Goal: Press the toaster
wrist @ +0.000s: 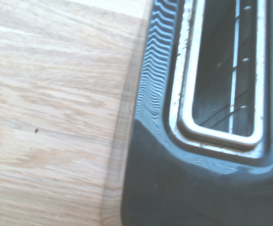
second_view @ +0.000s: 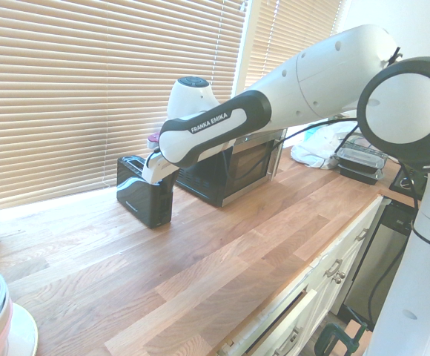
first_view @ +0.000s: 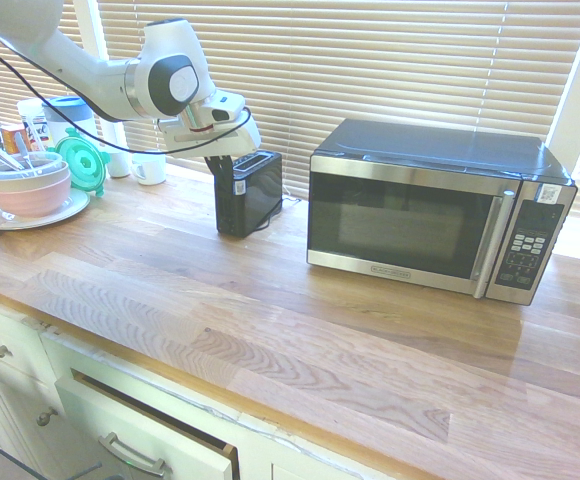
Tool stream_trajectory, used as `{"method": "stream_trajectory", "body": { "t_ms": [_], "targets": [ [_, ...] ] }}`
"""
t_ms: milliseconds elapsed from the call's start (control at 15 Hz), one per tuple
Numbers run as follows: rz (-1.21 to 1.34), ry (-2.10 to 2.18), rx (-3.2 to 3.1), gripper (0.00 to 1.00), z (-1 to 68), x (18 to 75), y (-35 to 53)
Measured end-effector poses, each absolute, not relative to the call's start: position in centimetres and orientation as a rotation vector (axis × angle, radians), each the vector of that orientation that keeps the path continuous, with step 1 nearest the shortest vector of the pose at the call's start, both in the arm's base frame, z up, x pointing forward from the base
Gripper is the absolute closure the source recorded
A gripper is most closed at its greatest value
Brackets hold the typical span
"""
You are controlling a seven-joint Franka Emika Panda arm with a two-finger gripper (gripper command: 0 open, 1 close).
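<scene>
While its fingers are closed together, the gripper (first_view: 220,166) hangs at the near end of the toaster (first_view: 250,193) beside the microwave (first_view: 435,208).

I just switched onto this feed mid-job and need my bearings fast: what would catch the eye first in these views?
The white arm reaches in over the wooden counter, its shut gripper down at the near end of the small black toaster. Right beside the toaster stands the much larger silver-and-black microwave, both backed by closed window blinds. At the counter's far end, stacked bowls sit on a plate.
</scene>
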State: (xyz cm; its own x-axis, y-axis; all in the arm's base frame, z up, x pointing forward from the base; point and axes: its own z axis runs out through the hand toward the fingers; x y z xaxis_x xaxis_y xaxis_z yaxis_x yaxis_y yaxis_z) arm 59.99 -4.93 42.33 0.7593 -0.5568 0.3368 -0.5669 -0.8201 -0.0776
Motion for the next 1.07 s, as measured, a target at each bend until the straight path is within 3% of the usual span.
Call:
{"method": "stream_trajectory", "body": {
  "t_ms": [1067],
  "targets": [
    [0.507,-0.856,2.900,1.00,39.4,61.0,-5.5]
  ]
}}
